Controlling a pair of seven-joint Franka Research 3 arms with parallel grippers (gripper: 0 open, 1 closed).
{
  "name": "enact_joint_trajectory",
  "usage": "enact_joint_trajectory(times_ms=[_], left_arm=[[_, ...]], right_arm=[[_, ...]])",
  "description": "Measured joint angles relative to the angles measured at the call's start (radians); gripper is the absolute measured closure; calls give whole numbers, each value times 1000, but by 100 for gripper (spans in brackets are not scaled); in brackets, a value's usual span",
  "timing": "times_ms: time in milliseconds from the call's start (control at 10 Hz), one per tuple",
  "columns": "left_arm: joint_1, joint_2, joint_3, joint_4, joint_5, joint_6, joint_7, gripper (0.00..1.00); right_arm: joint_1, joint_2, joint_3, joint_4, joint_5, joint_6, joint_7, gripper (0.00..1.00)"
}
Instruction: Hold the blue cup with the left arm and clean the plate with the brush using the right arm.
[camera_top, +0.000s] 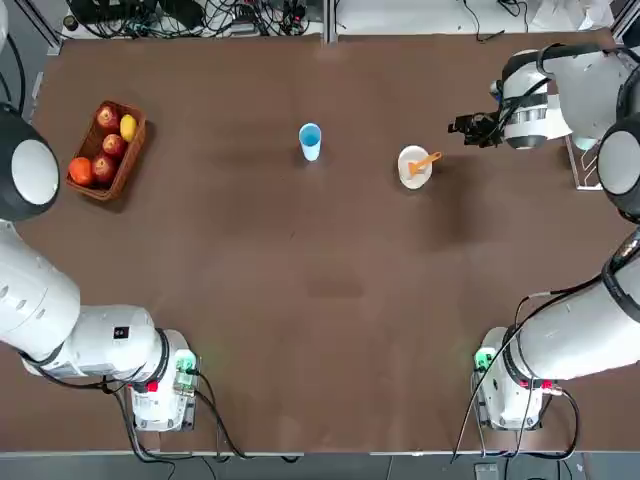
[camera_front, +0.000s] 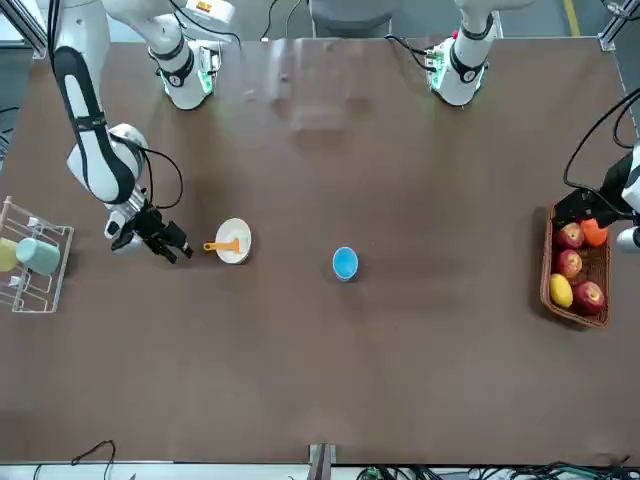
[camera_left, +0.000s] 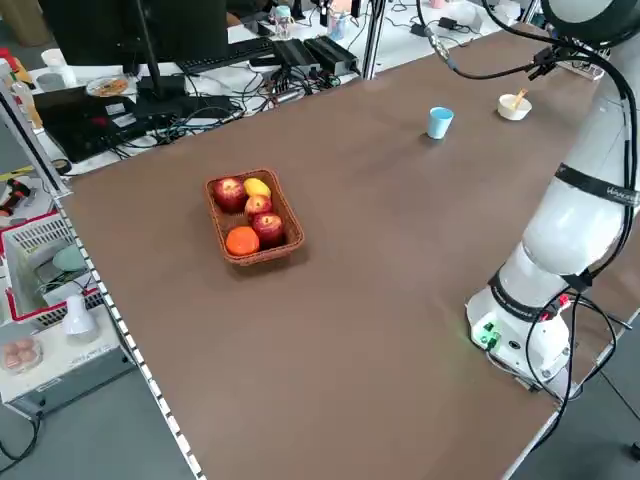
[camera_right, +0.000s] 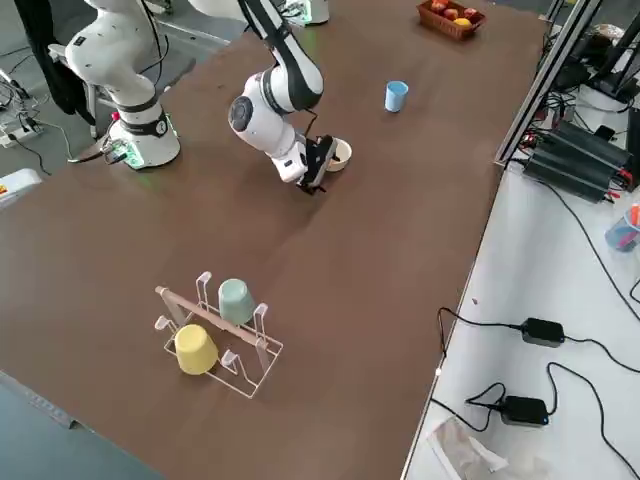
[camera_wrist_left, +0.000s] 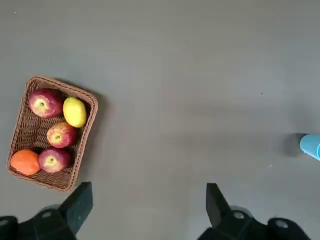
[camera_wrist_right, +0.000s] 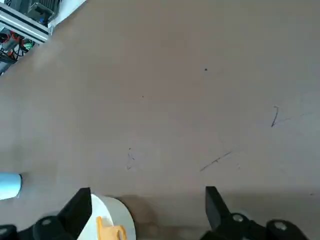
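Sticking out toward the spread right gripper (camera_top: 462, 126), the brush (camera_top: 426, 160) rests in the plate (camera_top: 412, 170), just beside it.

Robotics lab – two white arms (camera_top: 70, 330) bolted to brown table (camera_top: 320, 300), cable tangle (camera_left: 250, 70) + monitor (camera_left: 130, 30) upper left, side view.

- The left arm (camera_top: 60, 330) is shiny white and made of fat round parts, with a small black mark on its side.
- The right arm (camera_top: 580, 330) looks the same.
- Both round bases have green lights, red bits and black cables.
- The right gripper (camera_front: 172, 246) is black.
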Motion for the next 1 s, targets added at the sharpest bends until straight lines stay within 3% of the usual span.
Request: enact_joint_trajectory(times_ms=[300,1000], left_arm=[[0,0,0,0,0,0,0,0],[0,0,0,0,0,-1,0,0]], right_arm=[[-5,-1,-2,2,-143,6,152,0],[-34,-29,-4,19,-328,9,343,0]])
